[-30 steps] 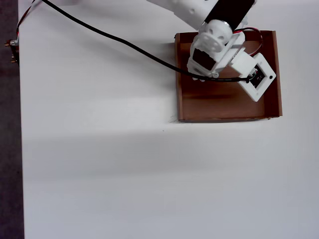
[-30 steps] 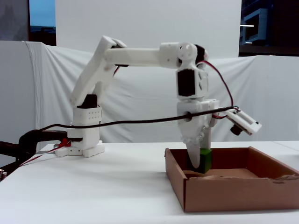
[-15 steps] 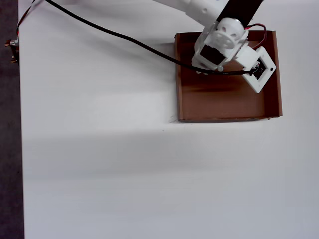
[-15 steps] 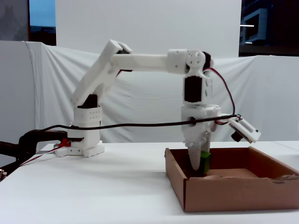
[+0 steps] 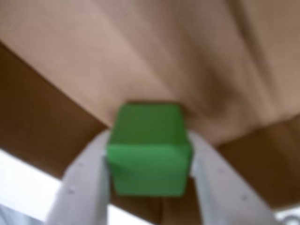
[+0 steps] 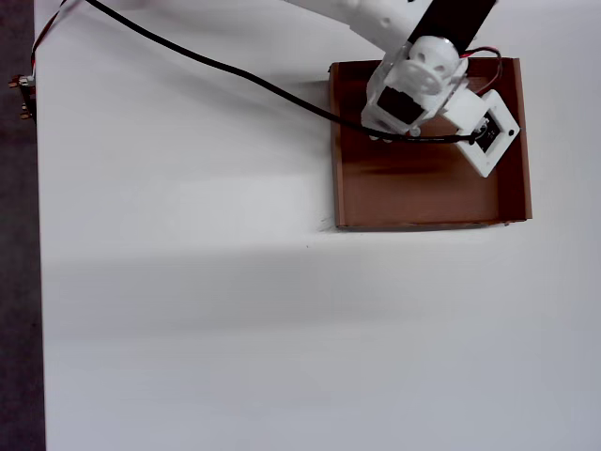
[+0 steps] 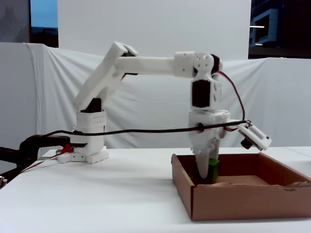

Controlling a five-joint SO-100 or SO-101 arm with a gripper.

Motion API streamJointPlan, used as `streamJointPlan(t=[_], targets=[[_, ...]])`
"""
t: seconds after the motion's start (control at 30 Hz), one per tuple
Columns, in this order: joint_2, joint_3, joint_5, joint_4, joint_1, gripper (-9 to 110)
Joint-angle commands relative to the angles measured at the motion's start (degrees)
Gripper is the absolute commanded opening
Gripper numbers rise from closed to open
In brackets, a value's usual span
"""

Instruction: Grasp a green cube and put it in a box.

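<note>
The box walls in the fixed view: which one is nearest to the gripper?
The left wall. The gripper holds the green cube just inside it; the right wall lies far across the box.

My base sits on a white table whose dark edge shows at the left of the overhead view. A black cable trails across it. In the fixed view, white cloth drapes behind, and a black clamp grips the table's left end.
</note>
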Motion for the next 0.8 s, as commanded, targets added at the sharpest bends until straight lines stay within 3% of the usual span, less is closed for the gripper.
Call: streamJointPlan(t=[0.0,0.33,0.77], targets=[[1.41,-3.25,-0.18,-0.26,0.53,19],[7.03,0.44,-0.09,-0.26,2.37,22],[58.18,43.24,9.76,-0.97,14.24,22]])
